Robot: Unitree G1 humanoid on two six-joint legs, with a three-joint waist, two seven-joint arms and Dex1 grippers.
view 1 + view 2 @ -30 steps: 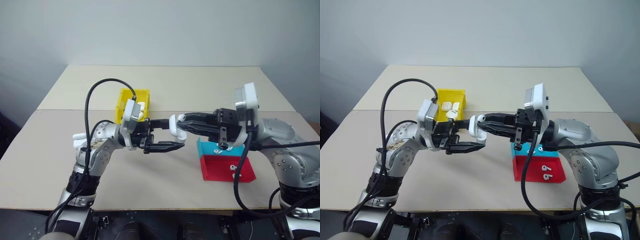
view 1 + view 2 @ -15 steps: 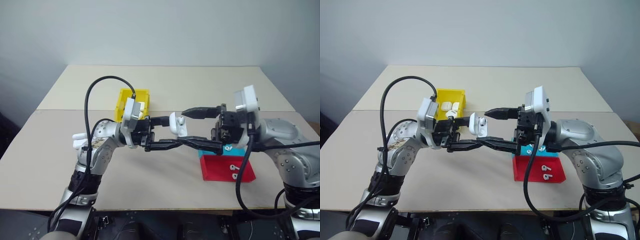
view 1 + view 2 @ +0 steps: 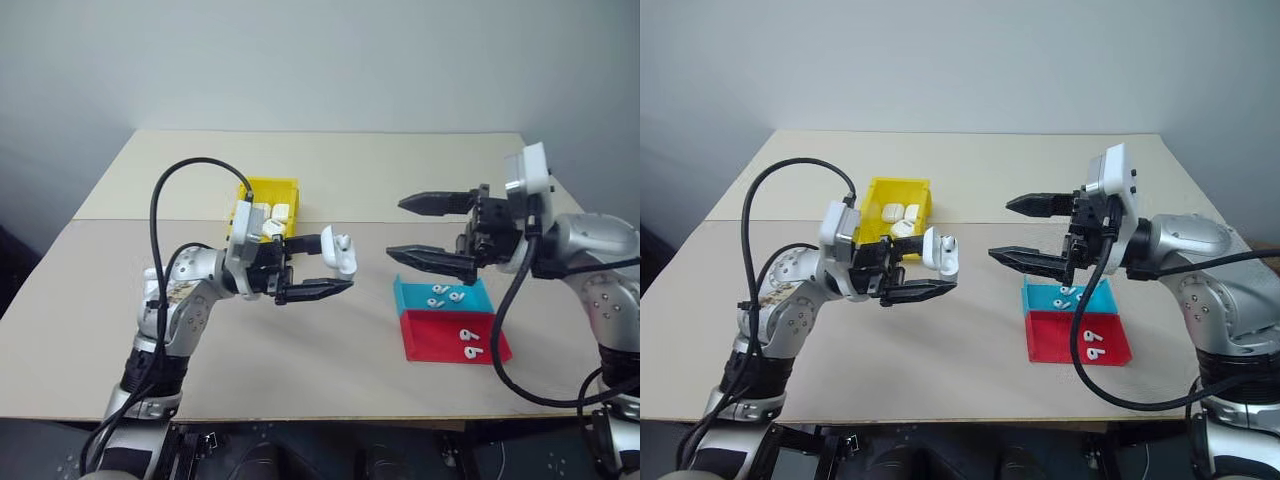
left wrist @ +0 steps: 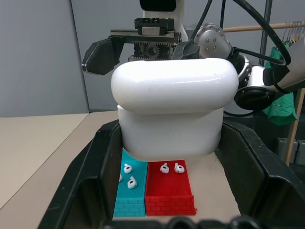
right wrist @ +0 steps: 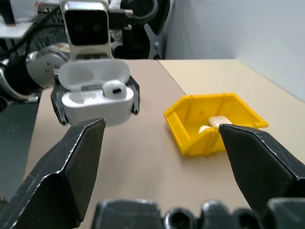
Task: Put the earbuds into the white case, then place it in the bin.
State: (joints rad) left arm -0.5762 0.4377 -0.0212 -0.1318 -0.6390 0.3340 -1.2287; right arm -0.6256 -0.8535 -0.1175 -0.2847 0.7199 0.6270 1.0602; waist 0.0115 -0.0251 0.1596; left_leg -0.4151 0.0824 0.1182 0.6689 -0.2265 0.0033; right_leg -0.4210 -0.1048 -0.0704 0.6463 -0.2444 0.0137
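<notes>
Left hand (image 3: 318,268) grasps the white case (image 3: 338,255) above the bench (image 3: 300,340), lid hinged open, one earbud (image 5: 113,88) seated inside. The case sits just right of the bin (image 3: 262,200), which holds further white cases. Right hand (image 3: 428,228) is released, fingers spread wide and empty, well right of the case, above the teal tray (image 3: 440,296). Loose earbuds lie in that tray and the adjoining red tray (image 3: 452,338).
</notes>
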